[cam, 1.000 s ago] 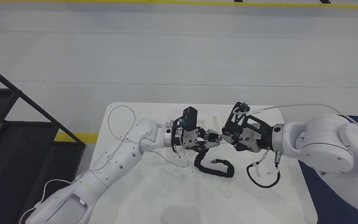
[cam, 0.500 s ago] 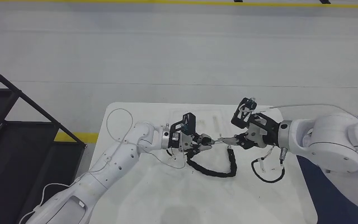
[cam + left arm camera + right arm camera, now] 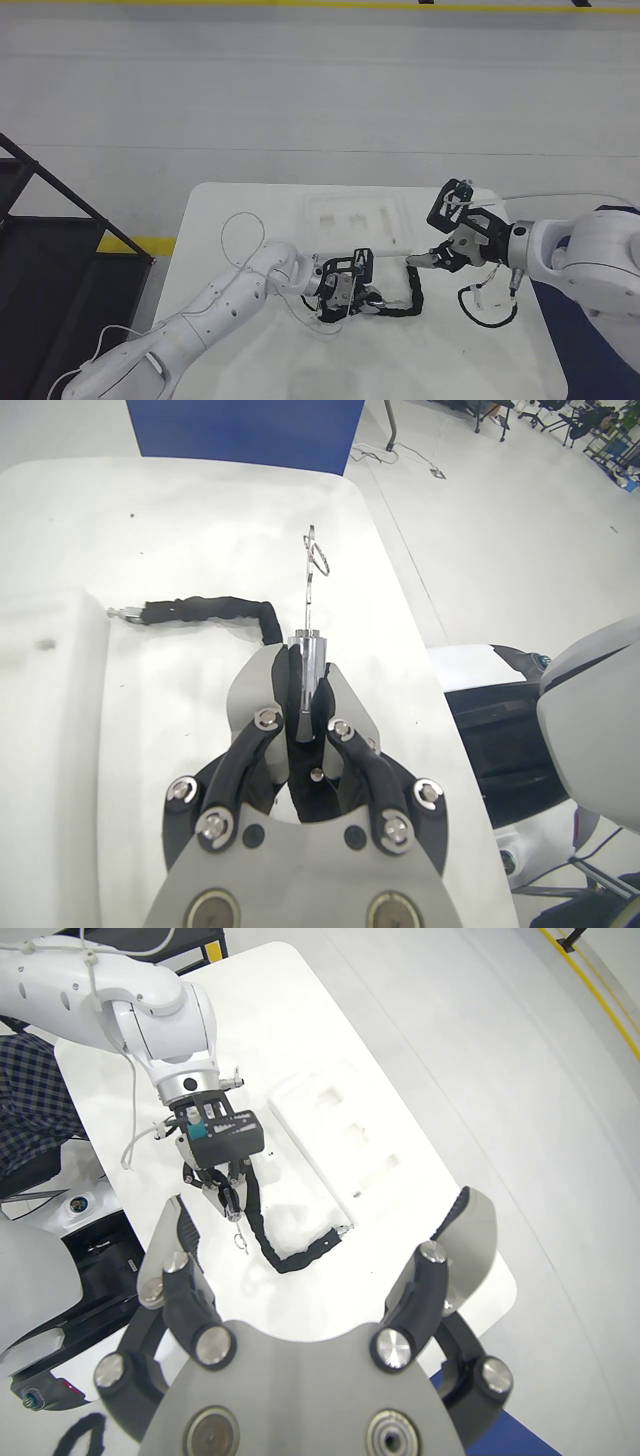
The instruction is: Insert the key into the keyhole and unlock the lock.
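Item one: we log the left pincer (image 3: 304, 665), clamped shut on the chrome lock (image 3: 309, 647), which stands out lengthwise past its fingertips.

Item two: straight ahead of those fingertips, the key (image 3: 308, 597) sits with its blade in the keyhole at the lock's end face. The key ring (image 3: 322, 561) hangs at its head, farthest from the pincer.

Item three: the black sleeved cable (image 3: 210, 609) leaves the lock beside one finger, bends and runs off sideways. Its bare metal tip (image 3: 122, 612) lies free, just beside the edge of the white foam tray (image 3: 50, 680).

Item four: the white table (image 3: 200, 525) carries the cable and the tray.

Item five: we note the right pincer (image 3: 324, 1208) spread wide with nothing between its fingers (image 3: 175, 1223), held above the table, apart from the lock.
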